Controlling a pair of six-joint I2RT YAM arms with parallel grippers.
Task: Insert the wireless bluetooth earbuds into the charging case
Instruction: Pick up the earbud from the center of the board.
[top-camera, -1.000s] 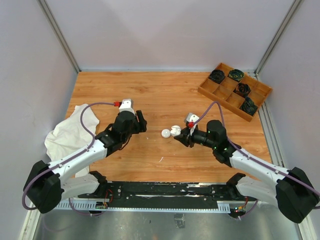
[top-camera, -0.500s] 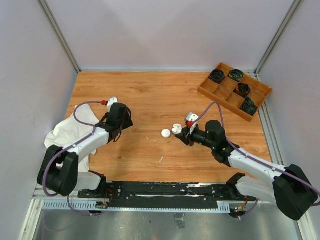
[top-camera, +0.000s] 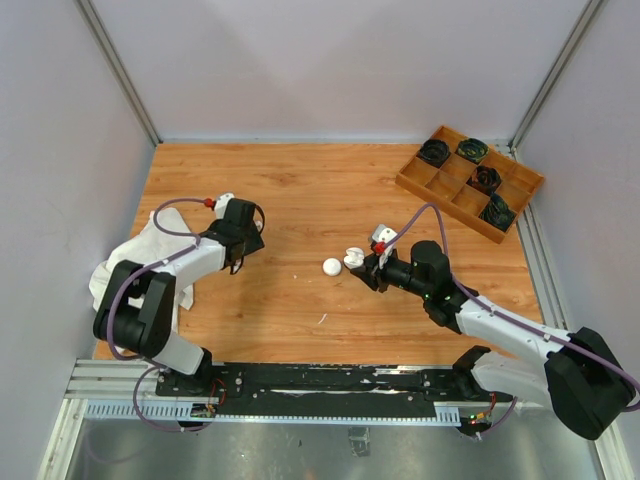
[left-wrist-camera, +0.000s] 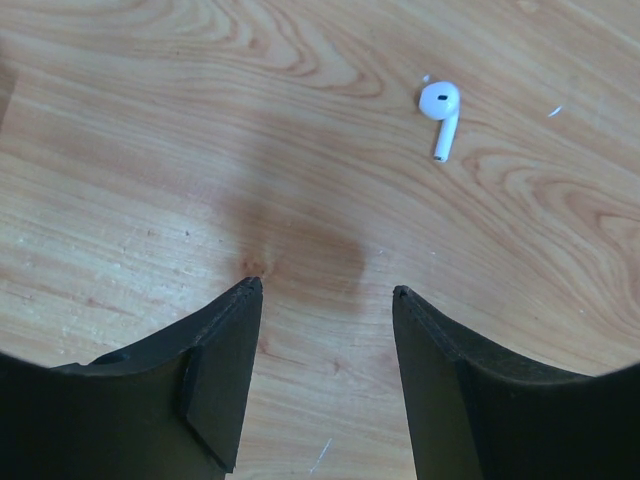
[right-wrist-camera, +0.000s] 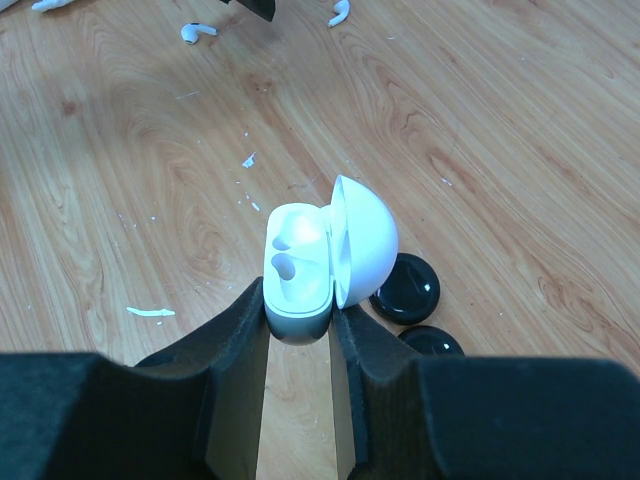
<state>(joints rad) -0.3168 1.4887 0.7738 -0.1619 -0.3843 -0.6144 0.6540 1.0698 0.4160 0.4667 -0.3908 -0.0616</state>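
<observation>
Two arms, one wooden tabletop (top-camera: 300, 180).

1. Left gripper (left-wrist-camera: 325, 288): drawn to the left side of the tabletop, beside the white cloth (top-camera: 130, 262). Fingers (left-wrist-camera: 222, 385) stand apart, nothing between them, bare wood below.
2. White earbud (left-wrist-camera: 440, 106): lies flat on the tabletop ahead and to the right of the left fingers, well apart from them, bud end farthest from the fingers.
3. Right gripper (right-wrist-camera: 300, 305): near mid-table, fingers clamped on the base of the charging case (right-wrist-camera: 298, 262).
4. Charging case: white, held upright, lid (right-wrist-camera: 365, 240) hinged open to the right, two sockets showing in the base.
5. Stemmed white earbuds, two (right-wrist-camera: 198, 31) (right-wrist-camera: 340, 13): on the wood at the far edge of the right wrist view, well apart from the case. Whether either is item 2 cannot be told.
6. Black pucks, two (right-wrist-camera: 405, 290) (right-wrist-camera: 430, 342): flat on the wood just right of the held case.
7. Round white puck (top-camera: 331, 266): on the tabletop just left of the case.
8. Compartment tray (top-camera: 428, 190): far right corner, dark items in several cells.
</observation>
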